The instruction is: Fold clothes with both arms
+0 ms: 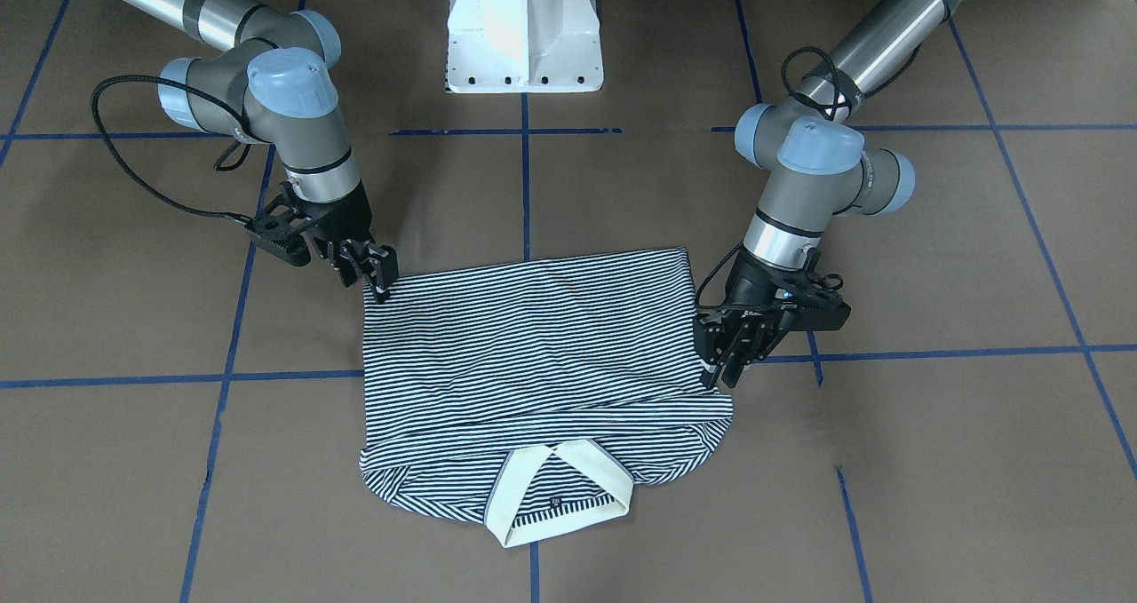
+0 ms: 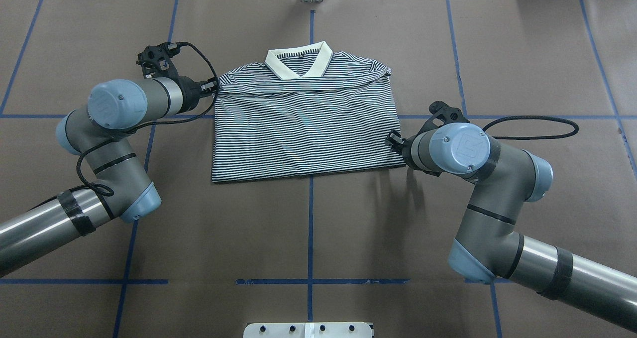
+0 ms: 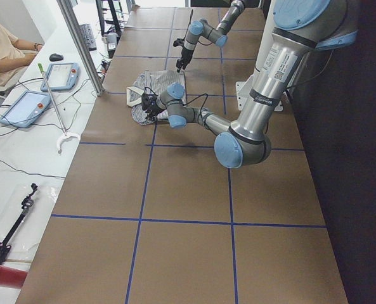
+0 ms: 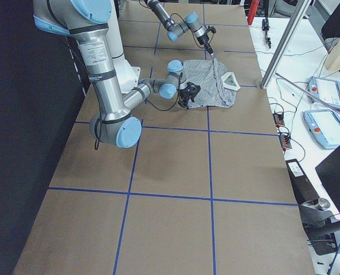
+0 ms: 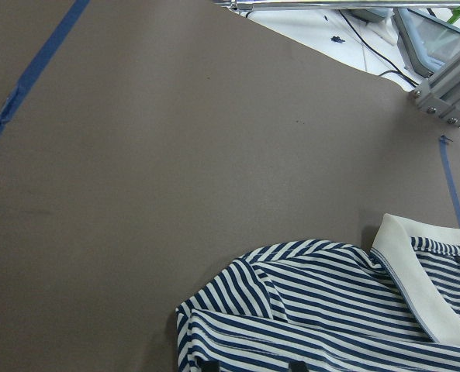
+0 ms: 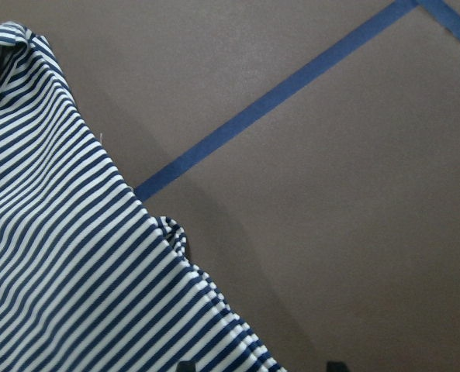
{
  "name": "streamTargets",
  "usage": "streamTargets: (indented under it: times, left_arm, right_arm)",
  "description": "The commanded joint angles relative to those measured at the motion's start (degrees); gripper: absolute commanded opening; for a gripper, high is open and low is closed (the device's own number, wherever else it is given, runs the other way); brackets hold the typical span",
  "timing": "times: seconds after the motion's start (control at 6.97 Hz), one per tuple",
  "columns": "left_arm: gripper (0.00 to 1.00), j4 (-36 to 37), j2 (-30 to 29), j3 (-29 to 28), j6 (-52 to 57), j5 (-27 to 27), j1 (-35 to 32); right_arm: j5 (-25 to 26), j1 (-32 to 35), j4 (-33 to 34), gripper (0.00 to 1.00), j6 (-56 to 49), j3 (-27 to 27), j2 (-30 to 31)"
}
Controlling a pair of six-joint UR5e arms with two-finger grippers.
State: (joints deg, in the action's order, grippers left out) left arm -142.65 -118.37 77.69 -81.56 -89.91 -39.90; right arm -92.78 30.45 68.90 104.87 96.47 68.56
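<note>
Nearby, blue tape lines (image 1: 293, 376) under shirt (image 1: 533, 337), white pedestal (image 1: 524, 43) apart.

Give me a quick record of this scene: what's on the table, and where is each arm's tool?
Garment: striped polo shirt, lying flat, partly folded
Collar: cream, at the end away from the robot
Left tool: at the shirt's side edge near the shoulder; grip unclear
Right tool: at the hem corner, jaws open
Surface: brown table with blue tape lines
</note>
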Motion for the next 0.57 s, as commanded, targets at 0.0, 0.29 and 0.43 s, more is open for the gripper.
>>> streamTargets:
  times: [0.0, 0.29, 0.43]
  left_arm:
    - [0.42, 0.00, 0.33, -0.09, 0.00, 0.00, 0.00]
    - [0.43, 0.00, 0.42, 0.00, 0.00, 0.00, 0.00]
    - [0.43, 0.00, 0.42, -0.09, 0.00, 0.09, 0.00]
  right_arm:
    - [0.23, -0.13, 0.01, 0.02, 0.07, 0.03, -0.09]
    - [0.32, -0.22, 0.01, 0.00, 0.07, 0.03, 0.17]
    - [0.32, -0.22, 0.01, 0.00, 0.07, 0.56, 0.17]
